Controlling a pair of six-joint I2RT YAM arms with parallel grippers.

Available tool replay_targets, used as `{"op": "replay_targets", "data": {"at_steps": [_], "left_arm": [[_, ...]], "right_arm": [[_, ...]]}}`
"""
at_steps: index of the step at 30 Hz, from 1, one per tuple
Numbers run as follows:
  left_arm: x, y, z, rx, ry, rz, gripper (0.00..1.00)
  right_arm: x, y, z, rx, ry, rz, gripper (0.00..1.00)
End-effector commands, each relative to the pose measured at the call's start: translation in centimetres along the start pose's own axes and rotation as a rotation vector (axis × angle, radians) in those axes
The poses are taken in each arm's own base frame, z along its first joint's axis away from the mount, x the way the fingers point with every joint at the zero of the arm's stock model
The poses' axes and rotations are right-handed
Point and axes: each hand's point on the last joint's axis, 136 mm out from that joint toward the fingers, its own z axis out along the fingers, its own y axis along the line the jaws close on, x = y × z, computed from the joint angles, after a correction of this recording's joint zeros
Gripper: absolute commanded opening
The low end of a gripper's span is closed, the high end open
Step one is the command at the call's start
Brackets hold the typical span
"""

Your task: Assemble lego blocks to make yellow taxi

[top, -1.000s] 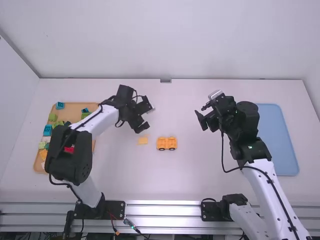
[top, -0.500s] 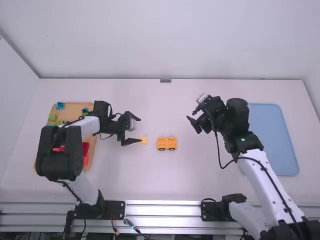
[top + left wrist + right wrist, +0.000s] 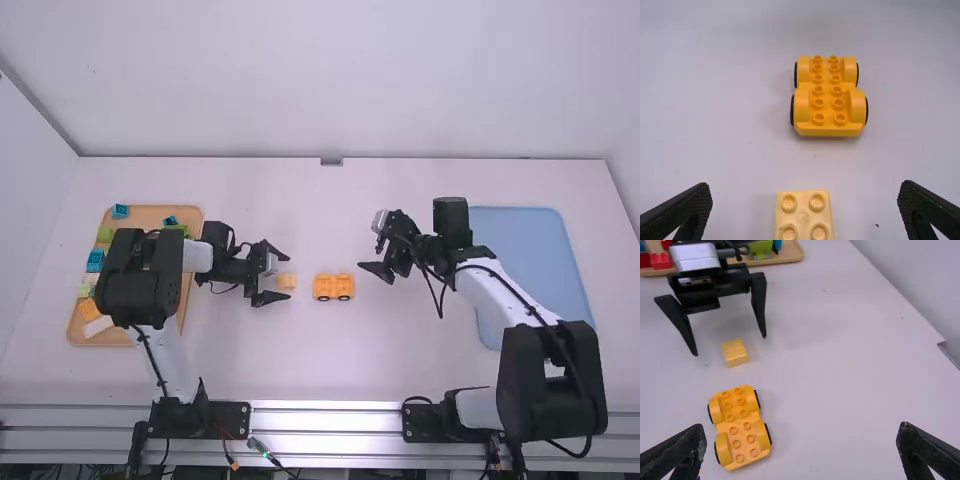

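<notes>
My left gripper [image 3: 275,276] stands open just left of the pale yellow 2x2 block [image 3: 287,282], level with it. From the left wrist, the open left gripper [image 3: 805,205] has its fingers on either side of the block [image 3: 803,215], touching neither side. The orange-yellow wheeled base [image 3: 333,287], studs up, sits on the table to the right of the block. Right of that base is my right gripper [image 3: 368,272], open and empty. In the right wrist view the right gripper [image 3: 801,447] is wide apart, with the wheeled base [image 3: 740,427] beyond its left finger.
A wooden tray [image 3: 152,216] with several blue, green, red, orange and white blocks lies at the left, partly under the left arm. On the right, a blue tray [image 3: 540,255] lies behind the right arm.
My left gripper has come down from beyond the pale block and turned to face it from the left. The right gripper has shifted left and lower, toward the wheeled base.
</notes>
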Motion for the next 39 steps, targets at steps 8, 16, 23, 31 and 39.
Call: {"op": "replay_targets", "data": {"at_steps": [8, 16, 23, 31, 39], "left_arm": [[1.2, -0.1, 1.1, 0.020, -0.026, -0.022, 0.77], [1.9, 0.1, 1.4, 0.019, -0.026, -0.044, 0.57], [1.9, 0.4, 1.4, 0.012, -0.026, -0.025, 0.41], [1.9, 0.3, 1.4, 0.013, -0.025, -0.029, 0.34], [2.5, 0.2, 1.6, 0.016, 0.019, -0.038, 0.19]], "right_arm": [[-1.0, 0.2, 0.6, -0.048, -0.046, -0.060, 0.99], [-1.0, 0.3, 0.6, -0.048, -0.046, -0.059, 0.99], [-0.7, 0.0, 0.6, -0.034, -0.031, -0.061, 0.99], [-0.5, 0.2, 0.6, -0.039, -0.020, -0.051, 0.99], [2.0, 0.9, 1.4, -0.045, 0.025, -0.060, 0.99]]}}
